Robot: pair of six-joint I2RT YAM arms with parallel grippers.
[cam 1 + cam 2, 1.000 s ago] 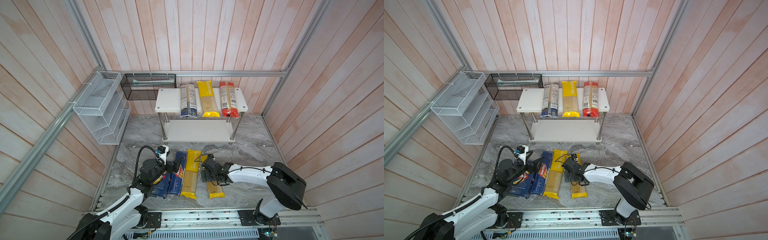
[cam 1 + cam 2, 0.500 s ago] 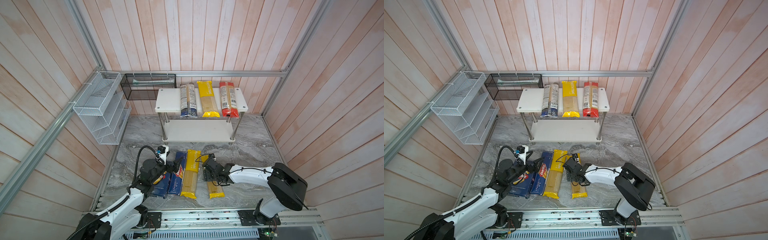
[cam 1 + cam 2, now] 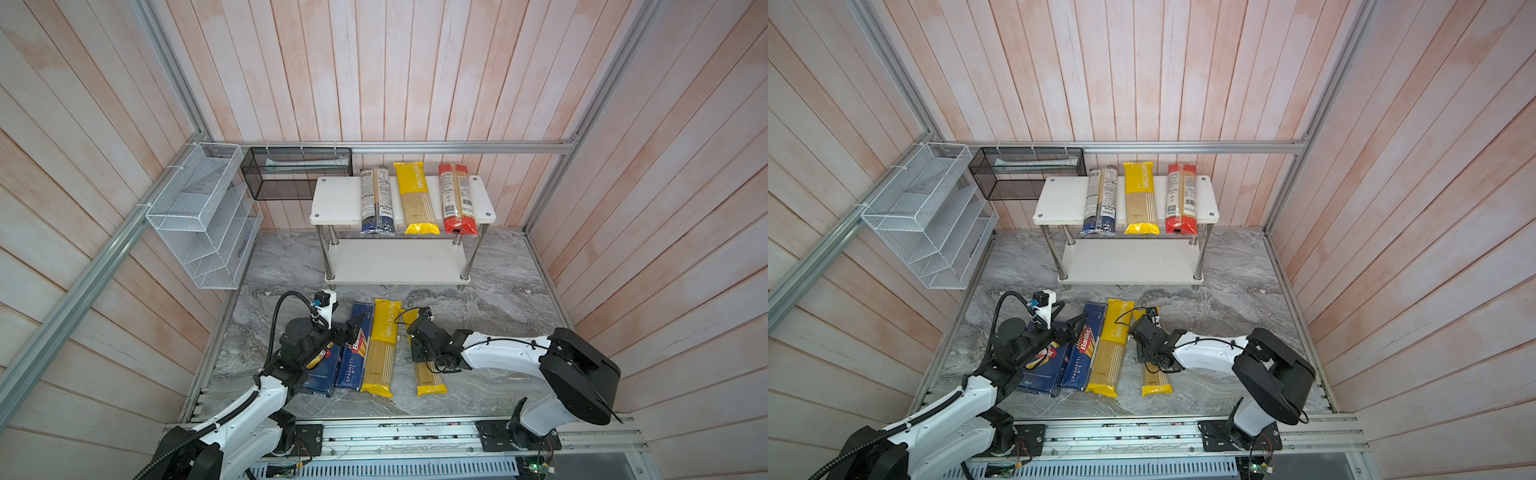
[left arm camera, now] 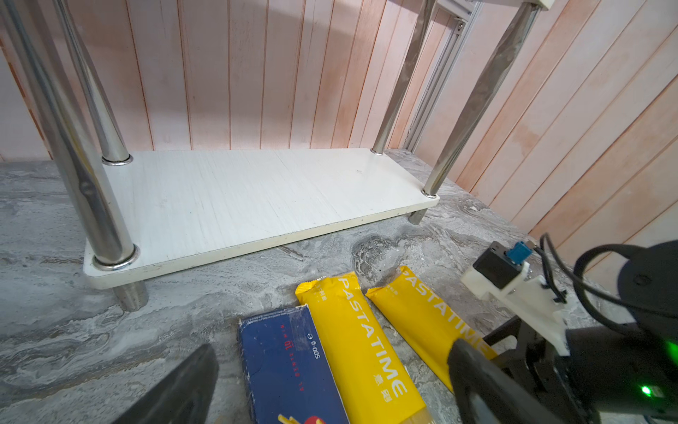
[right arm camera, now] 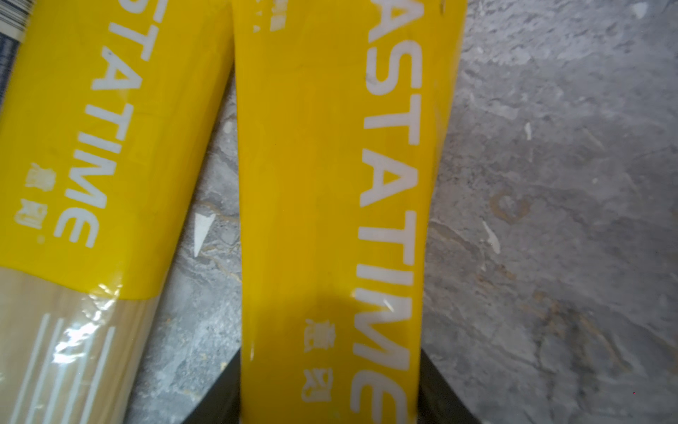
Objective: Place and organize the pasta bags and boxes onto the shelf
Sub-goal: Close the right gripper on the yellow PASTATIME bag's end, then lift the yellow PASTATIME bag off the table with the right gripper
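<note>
Yellow bag, rightmost on the surface, lies between the closing jaws of the right pincer; the left pincer gapes, released, above the narrow box. Four items wait near: two blue boxes, two yellow bags. Farther, the shelf holds three bags on top: blue-ended, yellow, red. Its lower board is bare.

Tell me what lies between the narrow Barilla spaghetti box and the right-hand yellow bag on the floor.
Another yellow PASTATIME bag, lying flat; both top views show it.
</note>
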